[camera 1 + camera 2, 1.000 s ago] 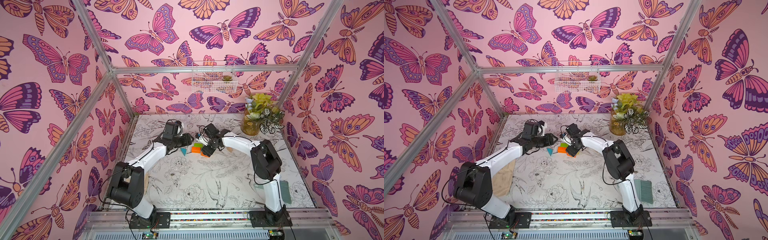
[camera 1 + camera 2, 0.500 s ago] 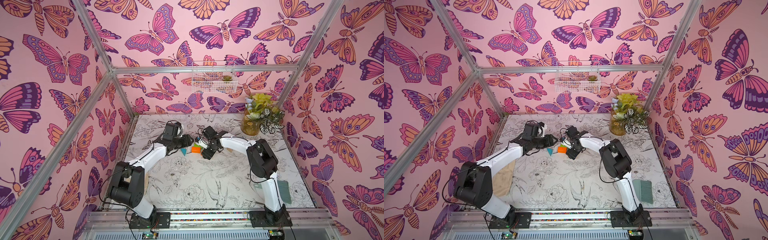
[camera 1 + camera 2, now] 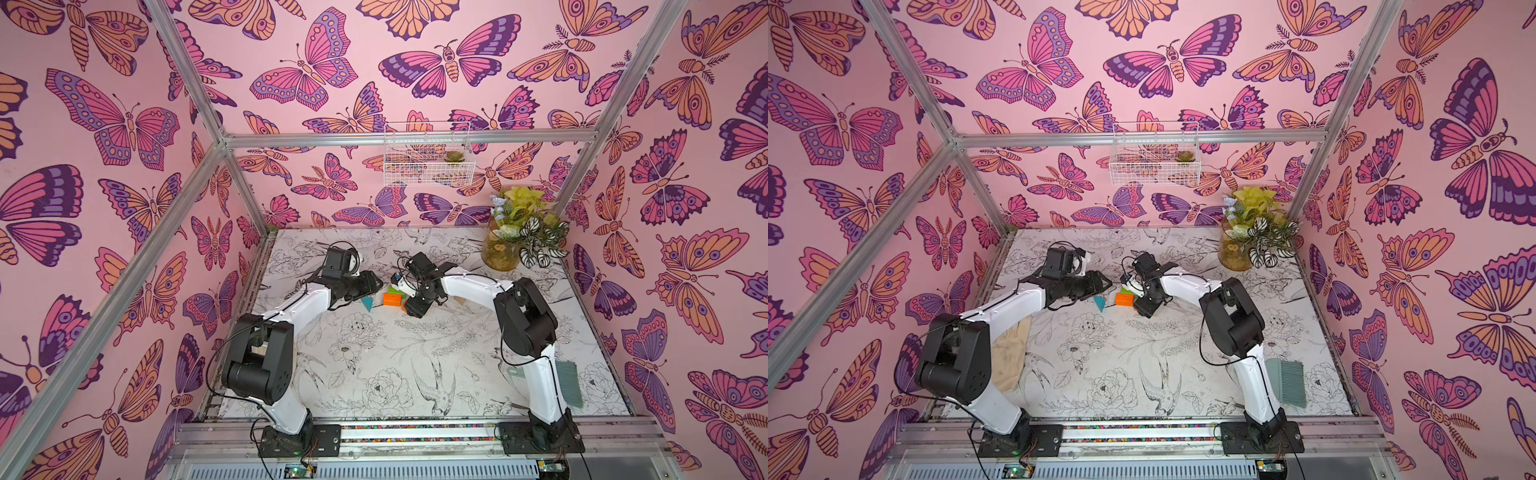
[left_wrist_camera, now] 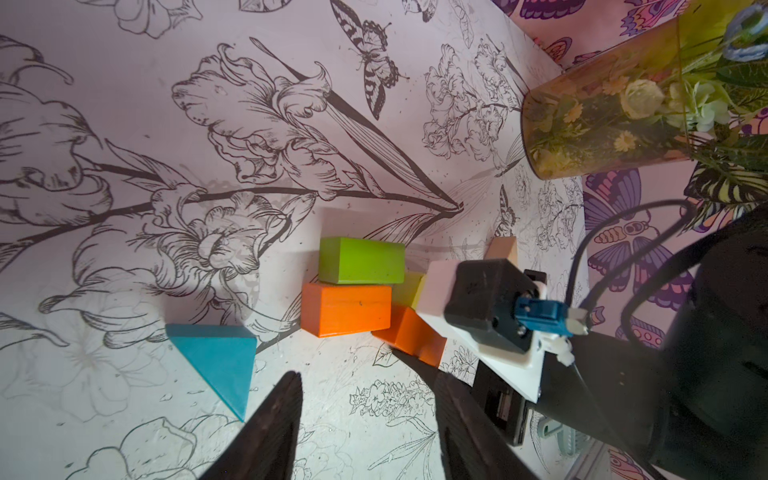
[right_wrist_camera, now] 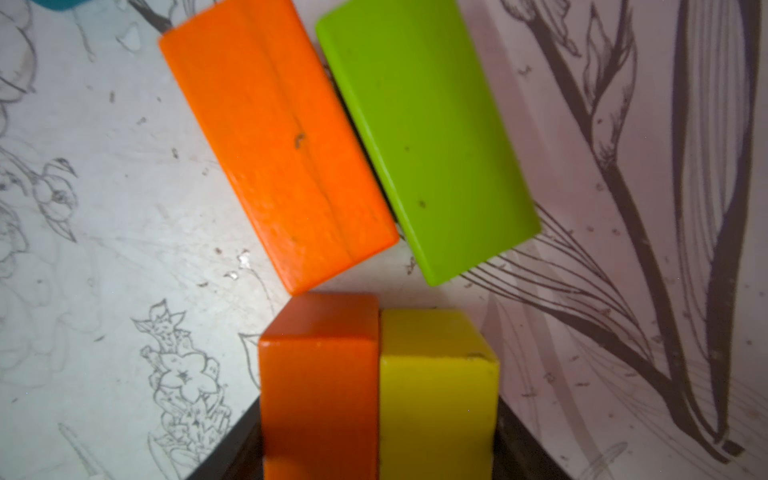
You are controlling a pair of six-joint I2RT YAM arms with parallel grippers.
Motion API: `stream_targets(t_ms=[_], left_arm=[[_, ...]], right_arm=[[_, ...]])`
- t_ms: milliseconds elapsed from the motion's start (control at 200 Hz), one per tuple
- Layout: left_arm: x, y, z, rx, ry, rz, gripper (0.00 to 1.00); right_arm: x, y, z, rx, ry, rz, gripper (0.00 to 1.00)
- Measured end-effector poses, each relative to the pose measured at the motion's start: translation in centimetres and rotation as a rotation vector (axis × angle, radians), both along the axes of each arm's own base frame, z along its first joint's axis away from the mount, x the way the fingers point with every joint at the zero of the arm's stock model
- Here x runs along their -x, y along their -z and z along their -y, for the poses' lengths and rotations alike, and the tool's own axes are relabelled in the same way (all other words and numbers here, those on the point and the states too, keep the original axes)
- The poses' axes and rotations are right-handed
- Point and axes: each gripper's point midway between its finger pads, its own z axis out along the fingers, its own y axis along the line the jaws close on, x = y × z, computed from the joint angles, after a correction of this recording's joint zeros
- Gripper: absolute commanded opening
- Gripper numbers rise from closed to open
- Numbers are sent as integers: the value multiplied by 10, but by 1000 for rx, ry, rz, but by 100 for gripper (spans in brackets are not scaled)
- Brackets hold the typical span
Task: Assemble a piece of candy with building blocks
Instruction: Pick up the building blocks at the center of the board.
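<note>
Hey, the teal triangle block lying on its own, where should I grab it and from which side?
From straight above: the teal triangle lies flat, triangular face up, apart from the other blocks. Probably one of the jaws flat on its longest side, the other on the opposite corner, since no two sides are parallel. The left gripper hangs nearest, open.

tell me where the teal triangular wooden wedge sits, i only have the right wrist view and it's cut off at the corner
Observer: The teal triangular wooden wedge lies on the table, apart from the nearest orange rectangular wooden brick.
Operator: cant see the other end piece at all
Observer: The plain tan wooden block sits past the right arm, on the side away from the teal wedge, and is partly hidden.
Operator: is the left gripper busy
Observer: No. The left gripper is open and empty, close to the teal wedge.
</note>
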Motion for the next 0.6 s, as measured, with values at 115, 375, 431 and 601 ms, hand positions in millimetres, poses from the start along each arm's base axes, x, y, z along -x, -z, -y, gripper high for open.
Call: stream_targets(t_ms=[115, 375, 431, 601], left_arm=[[-3, 2, -1, -6, 7, -18, 54], [-10, 14, 7, 4, 46, -79, 53], [-11, 16, 9, 5, 50, -90, 53], [-12, 16, 11, 5, 63, -112, 53]], right_arm=[[-5, -2, 9, 12, -6, 10, 11], [-11, -8, 25, 67, -31, 15, 0], [-14, -11, 25, 70, -43, 19, 0], [-17, -13, 24, 66, -72, 29, 0]])
